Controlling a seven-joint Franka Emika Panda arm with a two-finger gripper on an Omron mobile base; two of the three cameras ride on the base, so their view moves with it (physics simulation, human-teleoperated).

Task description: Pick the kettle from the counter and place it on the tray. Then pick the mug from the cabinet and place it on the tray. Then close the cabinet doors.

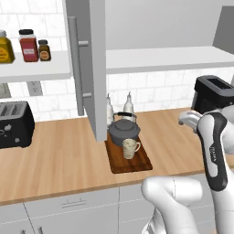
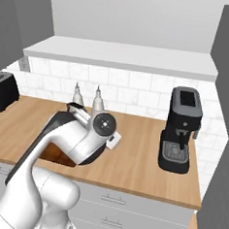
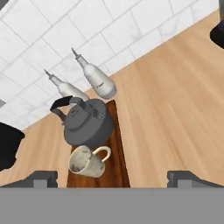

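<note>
The dark grey kettle (image 1: 123, 130) (image 3: 85, 124) sits on the far end of the dark brown tray (image 1: 132, 163) (image 3: 119, 148). In front of it on the same tray stands the cream mug (image 1: 130, 148) (image 3: 85, 162), close beside the kettle. The tray lies on the wooden counter (image 1: 59, 155). Both grey cabinet doors are open: the left door (image 1: 95, 68) hangs out over the counter, the right one (image 2: 228, 72) is at the far right. My gripper (image 3: 114, 178) is open and empty, above the counter to the right of the tray.
Two white bottles (image 1: 119, 107) (image 3: 98, 81) stand at the wall behind the tray. A black coffee machine (image 2: 181, 131) is on the right, a black toaster (image 1: 13, 123) on the left. Jars (image 1: 27, 45) line a white shelf at upper left.
</note>
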